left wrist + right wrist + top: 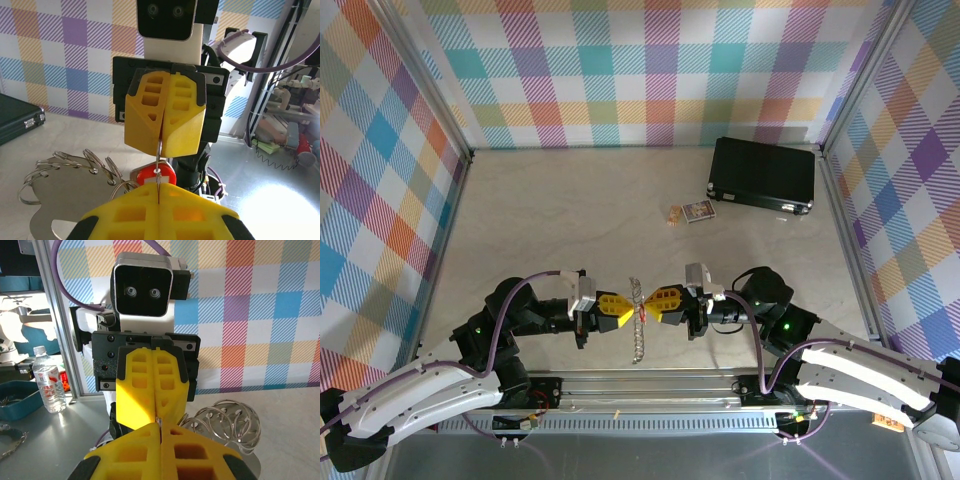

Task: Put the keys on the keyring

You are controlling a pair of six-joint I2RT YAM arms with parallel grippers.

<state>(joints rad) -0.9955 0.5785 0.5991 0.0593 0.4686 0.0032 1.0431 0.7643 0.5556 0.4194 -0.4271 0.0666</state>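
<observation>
At the near edge of the table [550, 210], the left gripper [626, 312] and right gripper [654, 302] meet tip to tip. Each has its fingers closed on the same thin wire of the keyring [638, 335], which hangs between them. The key [156, 176] sits with its red head right at that pinched wire (threaded or merely touching, I cannot tell). I judge the threading under way or barely finished, with checking and releasing left. Farther back lie a printed card [698, 211] and a black case [763, 175].
</observation>
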